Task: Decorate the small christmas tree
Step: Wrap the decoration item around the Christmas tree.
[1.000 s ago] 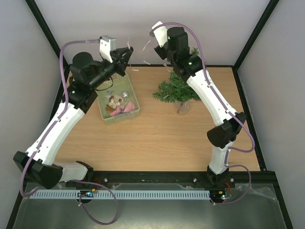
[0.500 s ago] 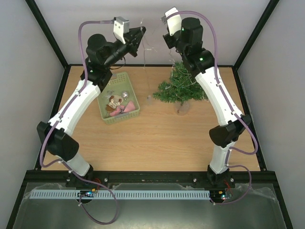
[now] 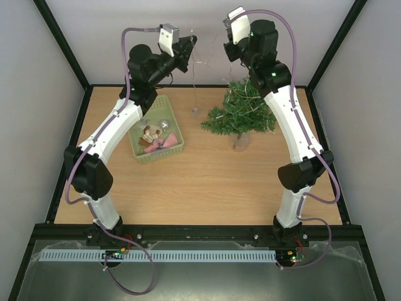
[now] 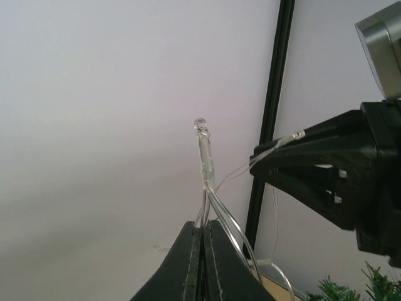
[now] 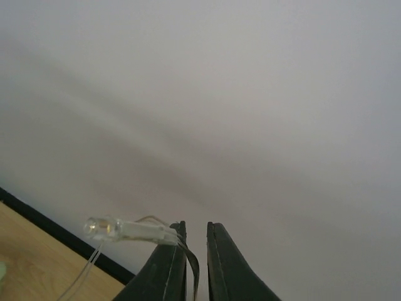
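Note:
The small christmas tree [image 3: 238, 116] stands at the back right of the table, with thin strands of a clear light string lying over it. Both arms are raised high above the table's back edge. My left gripper [image 3: 193, 42] [image 4: 203, 226] is shut on the clear wires of the light string [image 4: 202, 144], and a loose end hangs down [image 3: 194, 84] toward the table. My right gripper [image 3: 227, 49] [image 5: 196, 226] faces it, jaws slightly apart. A bulb of the string [image 5: 100, 227] rests across its left fingertip, the wire dipping into the gap.
A pale green basket [image 3: 136, 150] holding several ornaments sits at the back left of the wooden table. Black frame posts and white walls close in the back and sides. The right gripper's black fingers [image 4: 294, 163] show close to the left gripper.
Both arms have risen and moved to the right, lifting the light string. The left arm swung right. The right jaws, shut before, now stand slightly apart.

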Controlling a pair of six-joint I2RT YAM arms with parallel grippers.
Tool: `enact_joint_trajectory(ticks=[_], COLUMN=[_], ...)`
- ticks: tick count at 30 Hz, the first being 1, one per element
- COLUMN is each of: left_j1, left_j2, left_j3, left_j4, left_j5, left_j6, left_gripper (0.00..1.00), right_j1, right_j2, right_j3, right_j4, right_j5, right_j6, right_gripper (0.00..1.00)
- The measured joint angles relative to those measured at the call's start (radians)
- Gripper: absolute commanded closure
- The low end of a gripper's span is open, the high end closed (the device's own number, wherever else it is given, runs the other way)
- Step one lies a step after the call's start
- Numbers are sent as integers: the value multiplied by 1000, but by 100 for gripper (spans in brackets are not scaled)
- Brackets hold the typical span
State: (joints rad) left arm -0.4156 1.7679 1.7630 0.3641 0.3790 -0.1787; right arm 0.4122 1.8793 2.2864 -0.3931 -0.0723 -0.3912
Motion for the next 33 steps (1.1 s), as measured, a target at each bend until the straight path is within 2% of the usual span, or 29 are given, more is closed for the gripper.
enact_joint_trajectory(ticks=[5, 11, 18, 26, 33], left_j1=[5, 18, 18, 22, 24], left_j2=[29, 84, 145, 183, 251], left_j3=[49, 115, 121, 123, 177], left_j4=[0, 59, 80, 122, 167], left_j5=[-19, -31, -31, -21, -15], left_j6=[-5, -44, -74, -104, -191], left_gripper=[98, 98, 98, 97, 96], right_j1=[0, 0, 0, 0, -1], right_j2=[1, 1, 2, 19, 21], right_j3=[0, 0, -6, -7, 5], right_j4=[-33, -43, -48, -86, -98], right_j5=[-21, 4, 8, 81, 97], right_j6=[11, 9, 33, 68, 88], right_gripper=[95, 91, 89, 93, 94])
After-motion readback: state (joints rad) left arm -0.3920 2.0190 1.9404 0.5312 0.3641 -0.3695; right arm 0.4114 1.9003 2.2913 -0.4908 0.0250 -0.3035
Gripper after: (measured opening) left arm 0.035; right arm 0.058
